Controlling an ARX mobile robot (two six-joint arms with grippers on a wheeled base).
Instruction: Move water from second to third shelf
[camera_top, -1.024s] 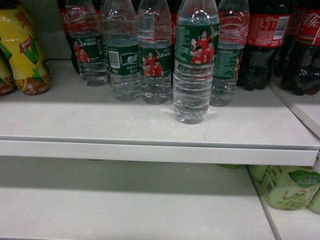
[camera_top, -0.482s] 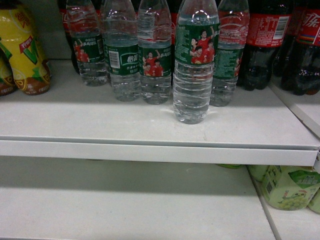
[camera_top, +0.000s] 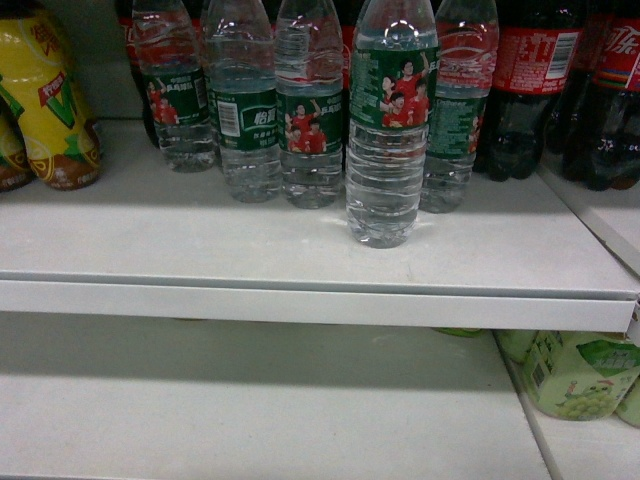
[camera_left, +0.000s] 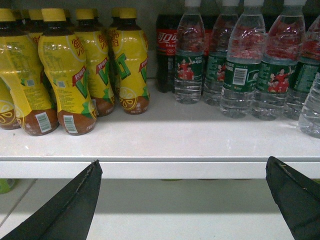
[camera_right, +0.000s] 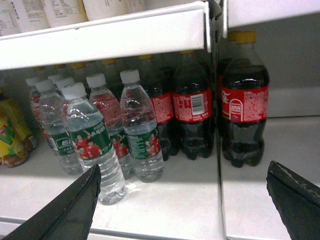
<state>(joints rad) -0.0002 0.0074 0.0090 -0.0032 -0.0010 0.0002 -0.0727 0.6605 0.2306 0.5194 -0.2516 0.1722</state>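
Clear ribbed water (camera_top: 390, 130), green label

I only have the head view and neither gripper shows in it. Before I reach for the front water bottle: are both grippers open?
Observer: Yes. In the wrist views the left gripper and the right gripper both stand wide open, holding nothing.
Operator: Which one faces the water?
Observer: The right. Its camera shows the front water bottle upright, forward of the others, just above the finger on the left of that view.
Operator: Anything overhead?
Observer: An upper shelf runs above the bottle's white cap.
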